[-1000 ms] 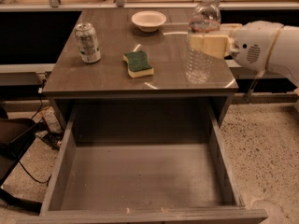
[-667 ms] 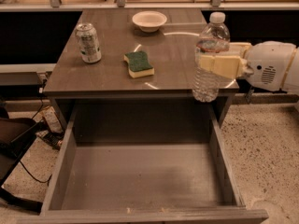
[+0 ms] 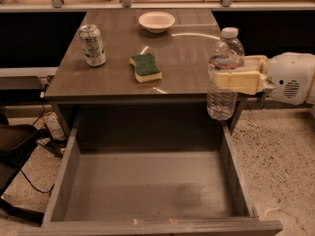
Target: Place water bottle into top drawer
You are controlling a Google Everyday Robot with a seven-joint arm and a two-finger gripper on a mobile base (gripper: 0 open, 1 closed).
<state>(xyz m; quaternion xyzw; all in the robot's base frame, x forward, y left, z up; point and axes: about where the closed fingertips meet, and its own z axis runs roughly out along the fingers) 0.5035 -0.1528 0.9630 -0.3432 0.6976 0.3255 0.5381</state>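
The water bottle is clear ribbed plastic with a white cap and stands upright in the air, off the table, at the table's front right corner. My gripper reaches in from the right and is shut on the bottle's middle with its yellowish fingers. The bottle's base hangs just above the right wall of the top drawer. The drawer is pulled fully open below the table and shows a bare grey bottom.
On the grey table stand a silver-green soda can at the left, a green-and-yellow sponge in the middle and a white bowl at the back. Cables and dark objects lie on the floor at the left.
My gripper has carried the bottle forward, off the table top, to the front right corner over the drawer's right wall. The can, sponge and bowl have not moved.
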